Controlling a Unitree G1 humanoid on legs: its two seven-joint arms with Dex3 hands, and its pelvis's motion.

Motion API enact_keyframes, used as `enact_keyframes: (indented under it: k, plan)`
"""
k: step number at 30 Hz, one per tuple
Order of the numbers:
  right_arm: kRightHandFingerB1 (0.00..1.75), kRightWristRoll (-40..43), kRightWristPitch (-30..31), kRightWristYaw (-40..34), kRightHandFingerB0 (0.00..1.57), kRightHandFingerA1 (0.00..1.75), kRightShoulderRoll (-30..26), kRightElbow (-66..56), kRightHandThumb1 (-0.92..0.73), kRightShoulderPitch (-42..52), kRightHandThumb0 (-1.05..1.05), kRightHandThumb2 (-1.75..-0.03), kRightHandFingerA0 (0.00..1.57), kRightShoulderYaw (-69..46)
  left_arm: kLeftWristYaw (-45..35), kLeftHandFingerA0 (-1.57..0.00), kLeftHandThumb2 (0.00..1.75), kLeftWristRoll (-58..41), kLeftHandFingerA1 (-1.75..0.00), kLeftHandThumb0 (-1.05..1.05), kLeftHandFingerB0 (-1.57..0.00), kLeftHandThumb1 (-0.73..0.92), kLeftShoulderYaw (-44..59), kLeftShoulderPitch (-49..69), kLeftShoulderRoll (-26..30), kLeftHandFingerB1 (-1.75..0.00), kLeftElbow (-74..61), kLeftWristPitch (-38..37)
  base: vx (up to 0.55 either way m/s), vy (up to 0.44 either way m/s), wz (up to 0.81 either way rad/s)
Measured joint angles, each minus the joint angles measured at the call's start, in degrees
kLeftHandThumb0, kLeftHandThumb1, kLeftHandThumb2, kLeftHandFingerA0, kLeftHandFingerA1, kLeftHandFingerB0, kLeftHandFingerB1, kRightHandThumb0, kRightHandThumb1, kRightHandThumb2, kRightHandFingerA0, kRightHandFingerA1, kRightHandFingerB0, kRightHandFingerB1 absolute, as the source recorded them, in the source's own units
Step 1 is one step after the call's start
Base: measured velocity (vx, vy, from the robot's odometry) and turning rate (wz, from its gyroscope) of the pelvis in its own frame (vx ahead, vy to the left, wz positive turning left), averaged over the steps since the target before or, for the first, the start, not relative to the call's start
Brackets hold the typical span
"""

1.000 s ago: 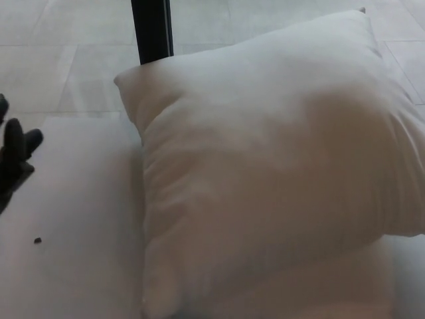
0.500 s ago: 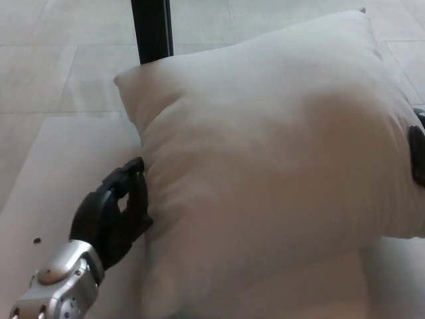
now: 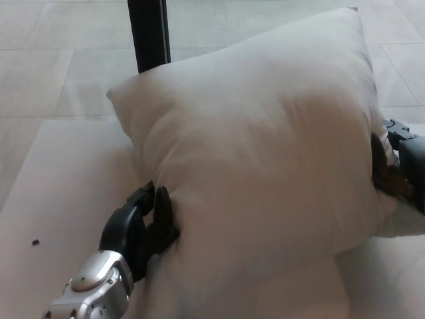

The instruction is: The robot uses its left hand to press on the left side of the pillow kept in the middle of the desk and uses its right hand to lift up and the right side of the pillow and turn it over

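Note:
A large white pillow (image 3: 265, 166) fills the middle of the pale desk (image 3: 60, 193), tilted, with one corner pointing to the upper right. My left hand (image 3: 143, 226) comes in from the lower left on a silver wrist and pushes into the pillow's lower left edge, where the fabric bulges over it. At the picture's right edge, my right hand (image 3: 392, 174) is pressed against the pillow's right side and is partly cut off by the picture's edge. Whether either hand grips the fabric does not show.
A black post (image 3: 149, 33) stands behind the pillow at the top. Pale tiled floor (image 3: 60, 66) lies beyond the desk's far edge. A small dark speck (image 3: 35, 242) lies on the desk at the left.
My left hand has swung in from the left edge and now pushes into the pillow's lower left edge. My right hand has come into view against the right side. The pillow's left edge is dented.

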Motion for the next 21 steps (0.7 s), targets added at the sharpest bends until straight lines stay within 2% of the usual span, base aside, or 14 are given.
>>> enact_keyframes:
  k: [1,2,6,7,8,9,10,11,12,15,16,19,20,21]
  plan:
    - [0.07,-0.13,0.69,0.04,0.0,0.45,0.22,-0.78,-0.75,-0.32,-1.05,-1.23,0.12,0.31,0.38,-0.21,1.12,0.02,-0.51,-1.05,0.0,0.74,0.13,-0.12,-0.43,0.0,0.0,0.18,0.0,0.0,0.0]
    - [0.05,-0.26,1.33,0.15,0.0,0.45,0.46,-1.53,-0.74,-0.73,-1.05,-1.21,0.13,0.69,0.83,0.0,1.15,0.06,-0.24,-1.05,0.0,0.72,0.15,-0.19,-0.93,-0.09,0.0,0.27,0.0,0.0,0.0]
    - [0.02,-0.45,3.65,1.12,0.0,0.53,0.95,-4.99,-0.7,-2.61,-1.05,-1.17,0.16,2.71,3.3,0.0,1.04,0.41,-0.45,-0.93,0.0,0.63,0.15,-0.61,-3.38,-0.14,0.18,0.35,0.0,0.0,0.0]
    - [0.02,-0.46,4.05,1.33,0.0,0.55,1.02,-5.71,-0.71,-2.86,-1.05,-1.17,0.17,3.03,3.8,0.0,0.62,0.49,-0.52,-0.82,0.0,0.75,0.15,-0.65,-3.68,0.0,0.17,0.35,0.0,0.0,0.0]
    - [0.07,-0.46,4.41,1.55,0.03,0.55,1.09,-6.34,-0.64,-3.08,-1.02,-1.13,0.2,3.31,4.29,0.0,0.98,0.57,-0.39,-1.05,0.0,0.61,0.15,-0.68,-3.94,0.0,0.17,0.35,0.0,0.0,0.0]
    - [0.06,-0.47,4.73,1.67,0.0,0.55,1.2,-6.98,-0.63,-3.21,-1.05,-1.13,0.2,3.65,4.73,0.0,0.61,0.61,-0.41,-0.83,0.0,0.71,0.18,-0.69,-4.23,0.0,0.32,0.35,0.0,0.0,0.0]
    - [0.12,-0.47,5.05,1.73,0.07,0.56,1.4,-7.58,-0.63,-3.27,-1.04,-1.1,0.21,4.0,5.06,-0.01,1.0,0.64,-0.27,-1.05,0.0,0.62,0.19,-0.68,-4.49,-0.04,0.54,0.34,0.0,0.0,0.0]
    - [0.27,-0.48,5.39,1.74,0.0,0.53,1.66,-8.09,-0.82,-3.28,-1.05,-0.71,0.24,4.39,5.38,-0.08,1.01,0.7,-0.38,-1.05,0.0,0.64,0.17,-0.66,-4.7,-0.05,0.64,0.29,0.0,0.0,0.0]
    - [0.07,-0.52,5.68,1.74,0.04,0.56,1.91,-8.51,-0.63,-3.28,-1.03,-1.14,0.19,4.84,5.64,-0.02,0.9,0.83,-0.45,-0.83,0.0,0.63,0.06,-0.64,-4.82,0.0,0.67,0.26,0.0,0.0,0.0]
    - [0.09,-0.78,6.26,1.74,0.0,0.51,2.26,-9.46,-0.64,-3.28,-1.05,-1.13,0.13,6.26,6.35,-0.11,0.89,1.33,-0.61,-0.73,0.0,0.65,-0.37,-0.63,-5.1,0.0,0.9,0.03,0.0,0.0,0.0]
    - [0.1,-0.94,6.49,1.74,0.0,0.51,2.33,-9.83,-0.62,-3.28,-1.03,-1.11,0.1,7.09,6.75,-0.21,0.62,1.61,-0.87,-0.66,0.0,0.78,-0.41,-0.66,-5.26,0.0,1.03,-0.05,0.0,0.0,0.0]
    - [0.15,-1.38,7.11,1.74,0.11,0.6,2.64,-10.65,-0.64,-3.28,-1.05,-1.07,0.28,8.46,8.06,-0.32,0.69,2.64,-0.82,-0.56,0.0,0.8,-0.64,-0.68,-5.73,-0.04,1.62,-0.84,0.0,0.0,0.0]
    - [0.31,-1.48,7.36,1.74,0.05,0.94,2.93,-10.78,-0.56,-3.29,-0.94,-0.99,0.53,8.78,8.55,-0.33,0.66,2.93,-0.85,-0.55,-0.04,0.82,-0.69,-0.7,-5.94,-0.33,1.8,-1.18,0.0,0.0,0.0]
    - [0.34,-1.52,7.63,1.74,0.02,0.82,3.28,-10.91,-0.52,-3.29,-0.87,-0.96,0.59,8.96,8.96,-0.29,0.66,3.26,-0.91,-0.55,-0.27,0.91,-0.9,-0.66,-6.08,-0.51,1.87,-1.44,0.0,0.0,0.0]
